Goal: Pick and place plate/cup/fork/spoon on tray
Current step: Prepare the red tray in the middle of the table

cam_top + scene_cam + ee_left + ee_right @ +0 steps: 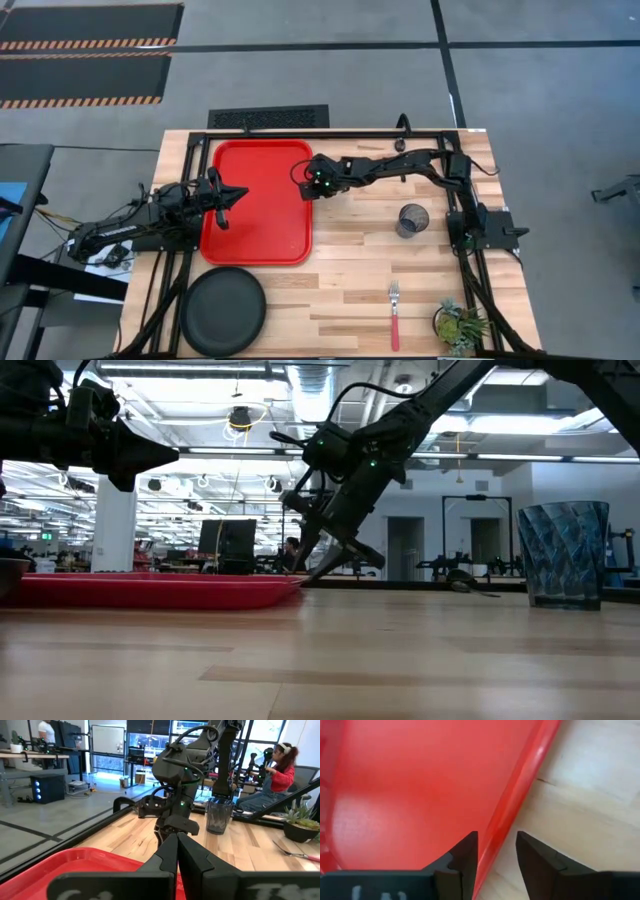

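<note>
Currently one red tray (256, 205) lies on the wooden table (350, 250), and nothing rests inside it. One black plate (223, 311) sits on the table near the tray's front edge, apart from it. One cup (411, 220) stands upright to the right of the tray, well clear of it. One fork (394, 313) with a red handle lies flat toward the front of the table, near a small potted plant (459, 325). One spoon lies at the back of the table, partly under the right arm.

Two arms are present. The right gripper (495, 851) is low at the tray's right rim, its fingers parted with one on each side of the rim; they do not press it, and it holds nothing. The left gripper (232, 195) hovers over the tray's left side, fingers pressed together and empty.

A person (277, 775) sits in the room beyond the table
</note>
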Robot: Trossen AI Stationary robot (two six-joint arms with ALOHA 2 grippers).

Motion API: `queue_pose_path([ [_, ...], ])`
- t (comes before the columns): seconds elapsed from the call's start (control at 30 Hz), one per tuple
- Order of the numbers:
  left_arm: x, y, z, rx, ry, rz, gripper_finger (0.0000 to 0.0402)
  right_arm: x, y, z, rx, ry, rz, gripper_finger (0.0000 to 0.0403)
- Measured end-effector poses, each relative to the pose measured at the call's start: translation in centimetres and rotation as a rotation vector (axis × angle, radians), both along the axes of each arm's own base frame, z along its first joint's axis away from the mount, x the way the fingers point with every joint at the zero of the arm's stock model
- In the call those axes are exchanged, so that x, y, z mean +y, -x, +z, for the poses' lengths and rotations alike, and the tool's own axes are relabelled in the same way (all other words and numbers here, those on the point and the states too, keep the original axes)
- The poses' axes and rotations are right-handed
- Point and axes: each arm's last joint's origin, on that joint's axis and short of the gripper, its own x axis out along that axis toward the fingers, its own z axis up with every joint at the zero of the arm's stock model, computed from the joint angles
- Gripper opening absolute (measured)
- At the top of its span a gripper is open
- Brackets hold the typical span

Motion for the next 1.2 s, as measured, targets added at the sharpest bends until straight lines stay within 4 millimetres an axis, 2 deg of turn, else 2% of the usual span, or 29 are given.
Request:
queue_pose_path([
  [0.2, 0.0, 0.0, 0.0, 0.0, 0.0, 0.0, 0.0, 0.1, 0.0, 0.0, -0.006, -0.044, -0.051, 0.0151],
  [0.4, 0.0, 0.0, 0.0, 0.0, 0.0, 0.0, 0.0, 0.5, 0.0, -0.1, 0.017, -0.048, -0.058, 0.0183],
  [0.5, 0.0, 0.0, 0.0, 0.0, 0.0, 0.0, 0.0, 0.6, -0.4, -1.1, 0.013, -0.045, -0.043, 0.0199],
  [0.63, 0.0, 0.0, 0.0, 0.0, 0.0, -0.001, 0.0, 0.5, -0.6, -1.0, -0.018, -0.044, -0.04, 0.0206],
  [0.77, 0.0, 0.0, 0.0, 0.0, 0.0, -0.001, 0.0, 0.4, -0.5, -1.2, -0.009, -0.036, -0.045, 0.0188],
  [1.2, 0.0, 0.0, 0.0, 0.0, 0.0, 0.001, 0.0, -0.1, -0.4, -1.2, -0.002, 0.007, -0.063, 0.0084],
])
